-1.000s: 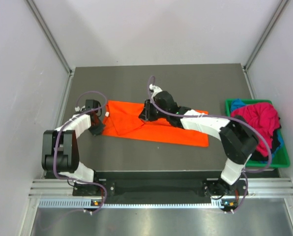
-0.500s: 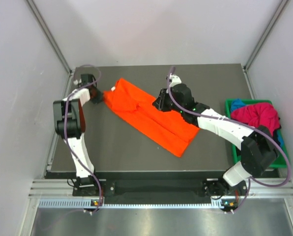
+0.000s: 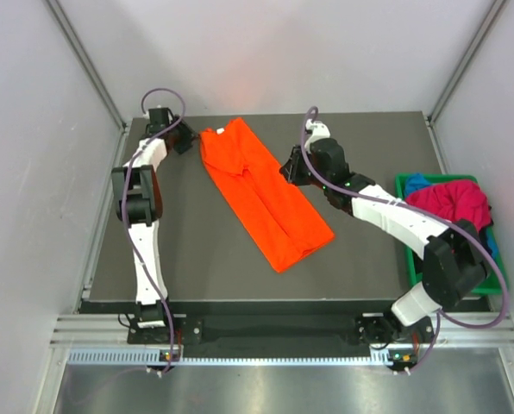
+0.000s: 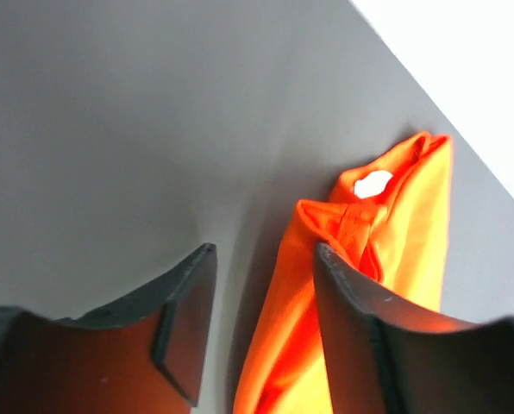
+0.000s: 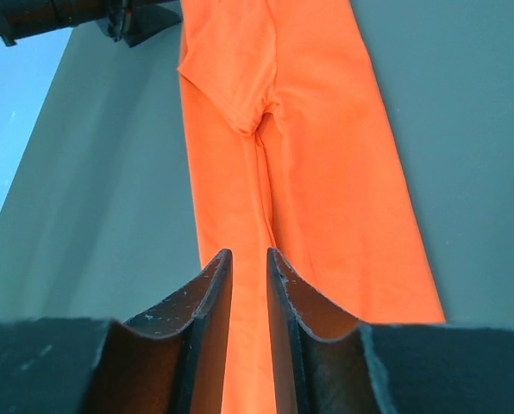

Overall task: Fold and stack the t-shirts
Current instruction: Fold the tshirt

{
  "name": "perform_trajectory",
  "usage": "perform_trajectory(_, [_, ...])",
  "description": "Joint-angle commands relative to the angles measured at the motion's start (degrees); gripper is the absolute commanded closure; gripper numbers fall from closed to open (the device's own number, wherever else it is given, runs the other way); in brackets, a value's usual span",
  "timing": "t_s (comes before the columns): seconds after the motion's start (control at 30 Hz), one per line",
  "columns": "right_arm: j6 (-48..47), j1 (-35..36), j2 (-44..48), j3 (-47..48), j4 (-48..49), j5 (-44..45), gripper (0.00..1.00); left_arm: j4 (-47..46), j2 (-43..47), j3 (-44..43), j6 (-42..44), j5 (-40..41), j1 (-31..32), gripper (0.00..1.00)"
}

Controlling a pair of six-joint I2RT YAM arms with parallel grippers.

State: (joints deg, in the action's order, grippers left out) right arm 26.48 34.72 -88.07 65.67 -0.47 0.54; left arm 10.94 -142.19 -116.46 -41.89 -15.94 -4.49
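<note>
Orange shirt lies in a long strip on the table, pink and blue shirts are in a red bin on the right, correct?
The bin is green, not red, as the top view shows. The orange shirt lies in a long strip on the table, and the pink shirt and blue shirt are in that bin on the right.

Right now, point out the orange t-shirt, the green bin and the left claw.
orange t-shirt [image 3: 266,194], top view, middle of cloth.
green bin [image 3: 402,185], top view, far-left rim.
left claw [image 4: 264,256], left wrist view, between fingertips.
</note>
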Motion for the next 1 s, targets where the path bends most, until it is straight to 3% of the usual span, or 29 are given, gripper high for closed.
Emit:
perform_trajectory(0.0, [-1.0, -0.2, 1.3, 2.1, -1.4, 0.5, 0.76, 8.0, 8.3, -0.5, 4.5, 7.4, 0.0, 0.46])
perform_trajectory(0.03, [-0.6, -0.2, 2.0, 1.7, -1.8, 0.5, 0.76, 12.8, 10.2, 0.3, 5.7, 13.3, 0.0, 0.46])
perform_trajectory(0.23, [-2.0, -1.0, 8.6, -2.8, -7.7, 0.0, 0.73, 16.9, 29.4, 18.6, 6.1, 21.0, 2.3, 0.50])
perform_trajectory(0.33, [-4.8, -3.2, 10.6, -4.5, -11.9, -4.0, 0.73, 16.0, 38.8, 30.8, 5.2, 19.4, 4.3, 0.50])
perform_trajectory(0.57, [-11.1, -11.7, 9.5, -7.0, -22.8, -11.3, 0.71, 12.4, 55.5, 56.1, 0.2, 12.6, 18.5, 0.52])
perform_trajectory(0.83, [-14.0, -17.3, 6.4, -10.8, -25.8, -17.3, 0.64, 1.9, 68.0, 73.3, -11.3, 7.4, 32.7, 0.45])
perform_trajectory(0.97, [-14.4, -18.7, 3.9, -13.0, -25.1, -17.8, 0.60, -3.4, 70.6, 79.5, -16.2, 10.3, 39.5, 0.42])
